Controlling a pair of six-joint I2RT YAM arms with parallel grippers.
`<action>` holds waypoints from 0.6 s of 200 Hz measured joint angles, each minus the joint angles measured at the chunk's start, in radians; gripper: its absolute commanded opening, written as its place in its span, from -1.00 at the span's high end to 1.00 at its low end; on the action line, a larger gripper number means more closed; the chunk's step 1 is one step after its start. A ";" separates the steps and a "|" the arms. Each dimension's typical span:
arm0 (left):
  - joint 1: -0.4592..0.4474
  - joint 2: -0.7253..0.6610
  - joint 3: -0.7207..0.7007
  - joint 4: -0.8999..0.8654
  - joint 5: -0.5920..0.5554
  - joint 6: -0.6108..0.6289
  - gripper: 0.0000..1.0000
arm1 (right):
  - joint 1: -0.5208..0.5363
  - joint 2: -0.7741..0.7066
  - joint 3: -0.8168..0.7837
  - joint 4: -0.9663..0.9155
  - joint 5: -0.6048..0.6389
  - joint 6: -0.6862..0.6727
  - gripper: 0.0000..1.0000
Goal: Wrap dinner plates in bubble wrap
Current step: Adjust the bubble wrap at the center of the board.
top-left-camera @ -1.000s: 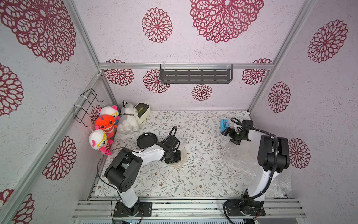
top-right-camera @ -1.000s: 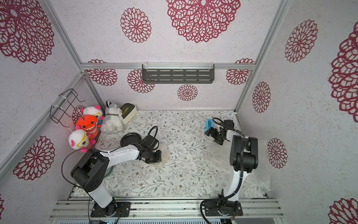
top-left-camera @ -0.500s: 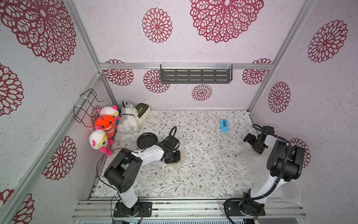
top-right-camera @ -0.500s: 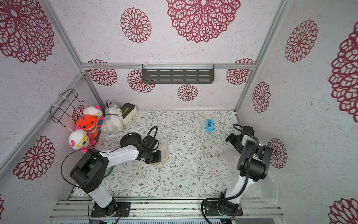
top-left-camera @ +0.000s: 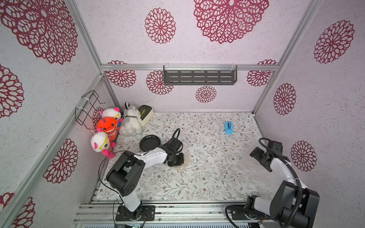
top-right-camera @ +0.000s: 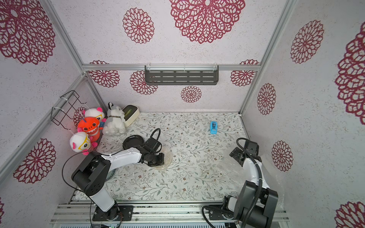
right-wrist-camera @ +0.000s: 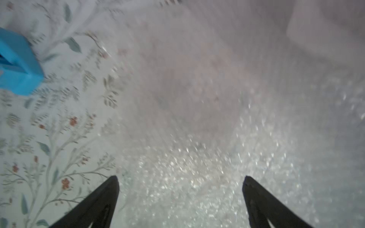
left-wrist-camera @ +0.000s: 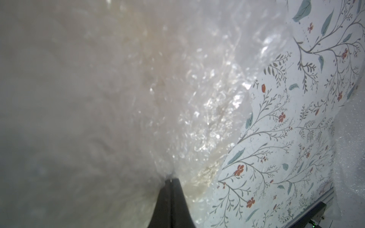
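From where I stand, 2 arms reach over the floral table (top-left-camera: 197, 183). The left gripper (left-wrist-camera: 171, 180) is pinched fully closed on a fold of crumpled bubble wrap (left-wrist-camera: 197, 98). That wrap bunches over 1 cream plate (top-left-camera: 185, 163) near the middle of the table. 1 glossy black plate (top-left-camera: 150, 142) lies bare just behind that arm, toward the back left. That makes 2 plates I can count for certain. The right gripper (right-wrist-camera: 181, 177) is spread wide with nothing between its jaws, above 1 flat bubble wrap sheet (top-left-camera: 250, 173) on the table's right side. 1 blue tape dispenser (top-left-camera: 229, 127) sits apart near the back right. 4 plush toys (top-left-camera: 107, 125) and 1 cream box (top-left-camera: 146, 113) crowd the back left corner.
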 measured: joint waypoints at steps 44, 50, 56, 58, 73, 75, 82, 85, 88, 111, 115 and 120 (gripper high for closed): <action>0.004 0.000 0.000 0.000 0.006 0.000 1.00 | 0.001 0.119 -0.039 0.068 -0.056 0.047 -0.96; 0.004 0.000 0.000 0.000 0.007 0.000 1.00 | 0.001 0.148 -0.023 0.092 -0.061 0.054 -0.96; 0.004 0.000 0.000 -0.001 0.007 0.000 1.00 | 0.002 0.185 0.003 0.114 -0.060 0.062 -0.95; 0.004 0.000 0.000 -0.001 0.007 0.000 1.00 | 0.002 0.198 0.014 0.122 -0.059 0.061 -0.95; 0.005 0.000 0.000 -0.002 0.007 0.000 1.00 | 0.004 0.323 0.118 0.174 -0.058 0.071 -0.95; 0.005 0.000 0.000 -0.002 0.007 0.000 1.00 | 0.004 0.344 0.137 0.180 -0.058 0.072 -0.95; 0.005 0.000 0.000 -0.002 0.007 -0.001 1.00 | 0.006 0.404 0.193 0.211 -0.053 0.072 -0.95; 0.005 0.000 0.000 -0.002 0.007 -0.001 1.00 | 0.006 0.434 0.224 0.217 -0.048 0.072 -0.95; 0.006 0.000 0.000 -0.002 0.007 -0.001 1.00 | 0.008 0.461 0.253 0.218 -0.045 0.073 -0.95; 0.006 0.000 0.000 -0.003 0.006 -0.005 1.00 | 0.013 0.665 0.494 0.254 -0.018 0.079 -0.92; 0.006 0.000 0.000 -0.003 0.006 -0.005 1.00 | 0.014 0.701 0.541 0.253 -0.016 0.081 -0.92; 0.006 0.000 0.000 -0.003 0.006 -0.006 1.00 | 0.017 0.736 0.587 0.254 -0.014 0.081 -0.92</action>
